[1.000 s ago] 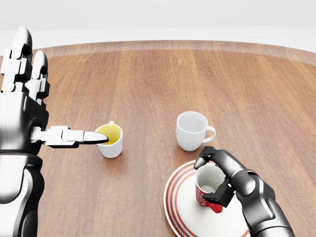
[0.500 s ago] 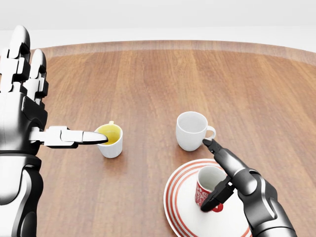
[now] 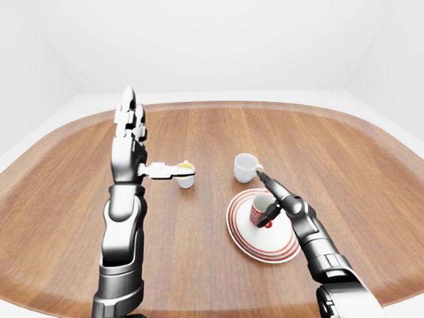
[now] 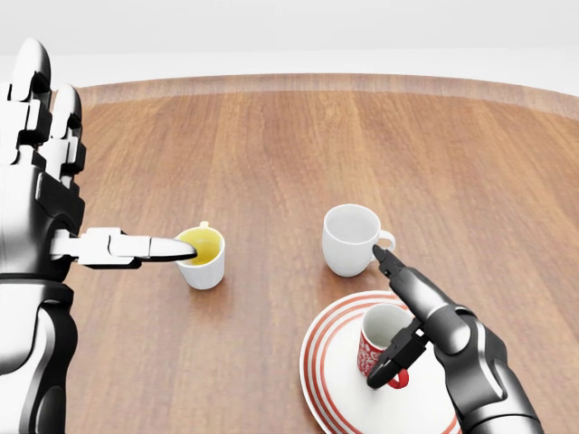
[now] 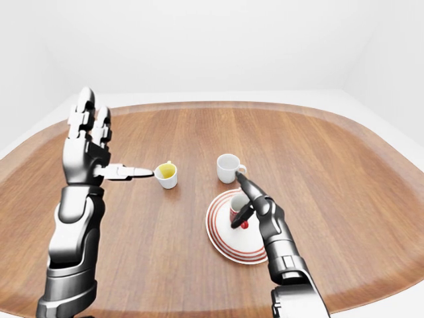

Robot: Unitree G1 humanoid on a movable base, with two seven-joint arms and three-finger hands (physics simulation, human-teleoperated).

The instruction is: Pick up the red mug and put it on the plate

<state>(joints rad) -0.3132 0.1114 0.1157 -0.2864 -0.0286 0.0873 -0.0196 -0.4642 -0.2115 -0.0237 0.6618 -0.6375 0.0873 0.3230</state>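
A: Head view first. The red mug (image 4: 380,344) stands upright on the plate (image 4: 330,380), near the bottom right of the picture. A second ago the right hand (image 4: 407,316) was closed around it; now the fingers are spread, one long finger pointing up toward the white mug (image 4: 351,238), the lower one beside the red handle.

B: So the hand has let go?

A: I judge yes. The fingers no longer wrap the mug, though the lower finger is just beside the handle and may touch it; I cannot tell.

B: And the left hand (image 4: 54,181)?

A: It is raised at the left edge, open, fingers up, with one finger stretched sideways over the rim of the yellow cup (image 4: 203,256). It has hardly moved.

B: What does this mean for the task?

A: The mug is placed on the plate, so the task seems nearly done. What remains is to draw the right hand away without tipping the mug by its handle.
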